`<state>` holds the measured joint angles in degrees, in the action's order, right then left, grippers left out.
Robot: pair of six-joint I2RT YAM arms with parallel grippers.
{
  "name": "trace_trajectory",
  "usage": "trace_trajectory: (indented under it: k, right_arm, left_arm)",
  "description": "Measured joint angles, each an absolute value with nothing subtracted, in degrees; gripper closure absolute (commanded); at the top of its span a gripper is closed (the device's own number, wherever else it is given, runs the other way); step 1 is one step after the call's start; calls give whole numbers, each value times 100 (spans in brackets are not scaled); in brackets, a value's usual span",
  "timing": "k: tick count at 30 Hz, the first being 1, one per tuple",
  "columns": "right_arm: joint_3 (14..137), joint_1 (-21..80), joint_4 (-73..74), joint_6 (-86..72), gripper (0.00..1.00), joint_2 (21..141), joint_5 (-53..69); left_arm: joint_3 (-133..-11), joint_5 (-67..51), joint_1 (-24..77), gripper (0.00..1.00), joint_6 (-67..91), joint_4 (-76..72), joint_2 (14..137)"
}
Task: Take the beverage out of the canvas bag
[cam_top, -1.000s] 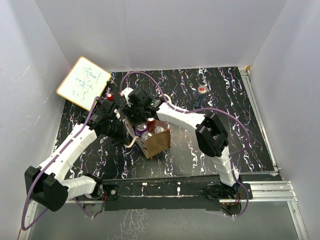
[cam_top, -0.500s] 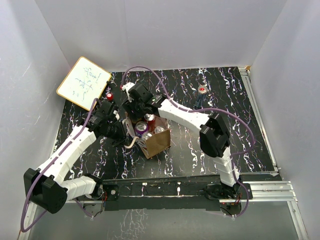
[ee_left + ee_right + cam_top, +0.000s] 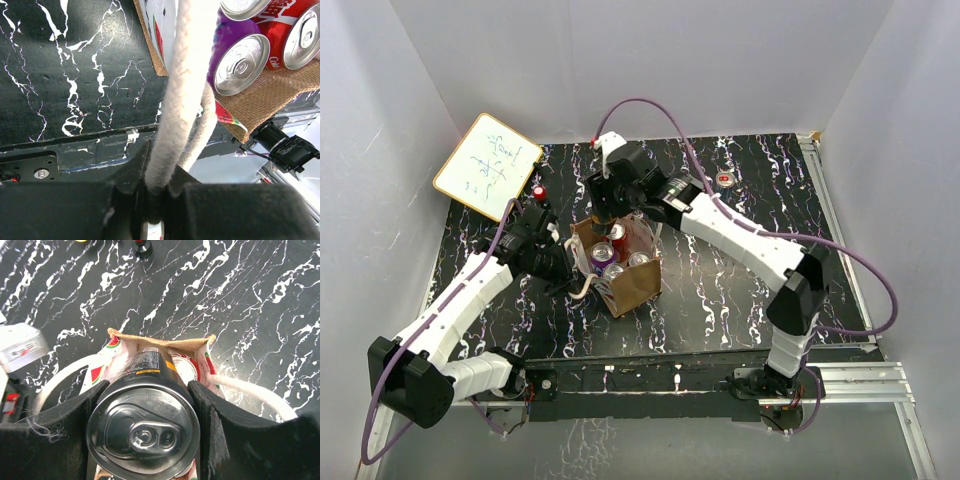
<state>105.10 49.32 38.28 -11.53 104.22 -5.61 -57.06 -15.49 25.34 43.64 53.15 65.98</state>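
The canvas bag (image 3: 632, 285) stands upright mid-table, tan with a watermelon-print lining (image 3: 102, 375). Several cans remain in it: a purple can (image 3: 240, 65), a red cola can (image 3: 280, 30) and others. My right gripper (image 3: 609, 208) is shut on a black beverage can (image 3: 145, 435). It holds the can tilted just above the bag's far rim (image 3: 160, 340), one finger (image 3: 60, 440) on each side. My left gripper (image 3: 157, 200) is shut on the bag's off-white handle (image 3: 180, 100) at the bag's left side (image 3: 582, 285).
A tilted whiteboard (image 3: 487, 165) leans at the back left, with a small red-capped bottle (image 3: 538, 190) beside it. A red-topped can stands at the back right. An aluminium rail (image 3: 840, 250) runs along the right edge. White walls enclose the table.
My right gripper has risen out of the bag and moved back, lifting the black can with it. My left gripper has kept hold of the handle and barely moved.
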Motion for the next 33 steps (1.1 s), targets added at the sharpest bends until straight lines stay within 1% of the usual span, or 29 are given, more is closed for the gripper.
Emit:
trace_trajectory:
  k: [10, 16, 21, 26, 29, 33]
  right_arm:
    - [10040, 4901, 3747, -1221, 87, 9198, -954]
    - [9080, 4901, 3498, -1072, 92, 8154, -1310]
    - [8418, 4884, 3673, -1208, 92, 7382, -1332]
    - [7850, 4880, 4431, -1557, 92, 6569, -888]
    - [7782, 4880, 5024, -1610, 92, 6088, -539]
    - [7684, 4888, 5393, -1671, 92, 5524, -478]
  left_arm:
    - [-5708, -1557, 2534, 100, 4272, 5297, 6759]
    - [-5721, -1557, 2534, 100, 4150, 5330, 6947]
    - [-5767, -1557, 2534, 100, 4058, 5343, 7017]
    - [-5824, -1555, 2534, 100, 3990, 5382, 7100]
    - [-5859, -1551, 2534, 100, 3975, 5402, 7102]
    - [-5935, -1553, 2534, 100, 3955, 5395, 7107]
